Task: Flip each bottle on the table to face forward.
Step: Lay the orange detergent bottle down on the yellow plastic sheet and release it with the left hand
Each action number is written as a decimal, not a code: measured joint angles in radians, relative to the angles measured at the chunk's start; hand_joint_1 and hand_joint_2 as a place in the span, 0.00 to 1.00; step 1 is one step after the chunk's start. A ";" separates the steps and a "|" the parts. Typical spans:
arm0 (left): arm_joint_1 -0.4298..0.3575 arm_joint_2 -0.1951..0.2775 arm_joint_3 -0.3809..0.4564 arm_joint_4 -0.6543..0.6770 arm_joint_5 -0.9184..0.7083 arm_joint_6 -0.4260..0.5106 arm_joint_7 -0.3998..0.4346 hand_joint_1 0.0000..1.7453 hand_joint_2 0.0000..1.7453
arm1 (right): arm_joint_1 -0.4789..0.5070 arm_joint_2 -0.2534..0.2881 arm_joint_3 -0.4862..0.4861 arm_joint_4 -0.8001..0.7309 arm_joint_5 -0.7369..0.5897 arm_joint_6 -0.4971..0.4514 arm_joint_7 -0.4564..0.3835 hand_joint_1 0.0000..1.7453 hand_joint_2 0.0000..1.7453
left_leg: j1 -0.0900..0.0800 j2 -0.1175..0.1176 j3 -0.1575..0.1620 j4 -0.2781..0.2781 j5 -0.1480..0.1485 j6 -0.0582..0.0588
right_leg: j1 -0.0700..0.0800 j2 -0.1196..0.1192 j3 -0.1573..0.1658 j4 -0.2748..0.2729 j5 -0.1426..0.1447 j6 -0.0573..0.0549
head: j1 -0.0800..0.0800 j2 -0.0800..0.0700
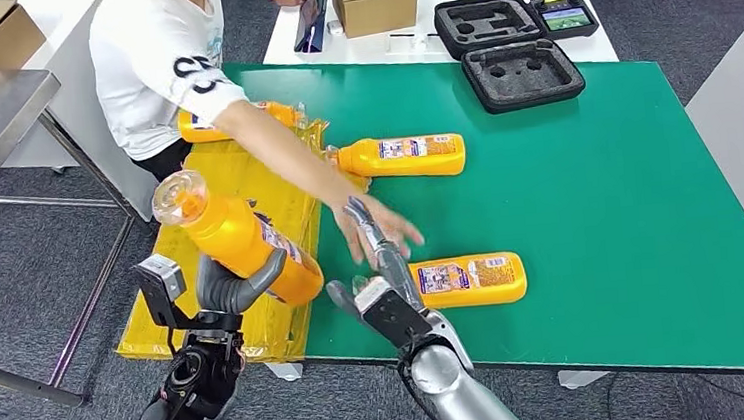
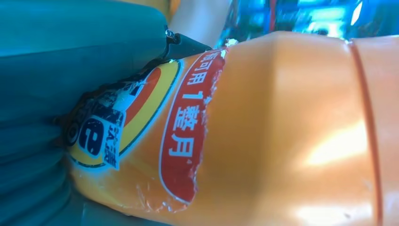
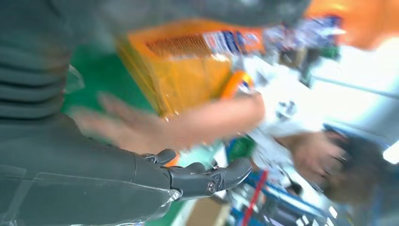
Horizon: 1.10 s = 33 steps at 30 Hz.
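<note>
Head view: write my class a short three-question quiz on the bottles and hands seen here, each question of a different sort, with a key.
1. True or false: the left hand holds an orange bottle lifted off the green table.
2. How many bottles lie flat on the bare green surface? A) one B) two C) four
3. Fill in: a person's hand reaches over the table just beyond the robot's ____ hand.

Key: 1 true. 2 B: the far bottle and the near bottle; another bottle lies by the yellow bags. 3 right.
</note>
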 joint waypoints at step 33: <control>-0.144 0.433 0.052 0.166 -1.014 0.001 0.332 1.00 1.00 | 0.118 -0.107 0.124 -0.459 -0.343 -0.075 -0.086 0.00 0.00 | 0.004 0.002 0.000 0.000 0.000 -0.001 | 0.004 0.002 -0.002 0.000 0.000 -0.001 | 0.000 0.000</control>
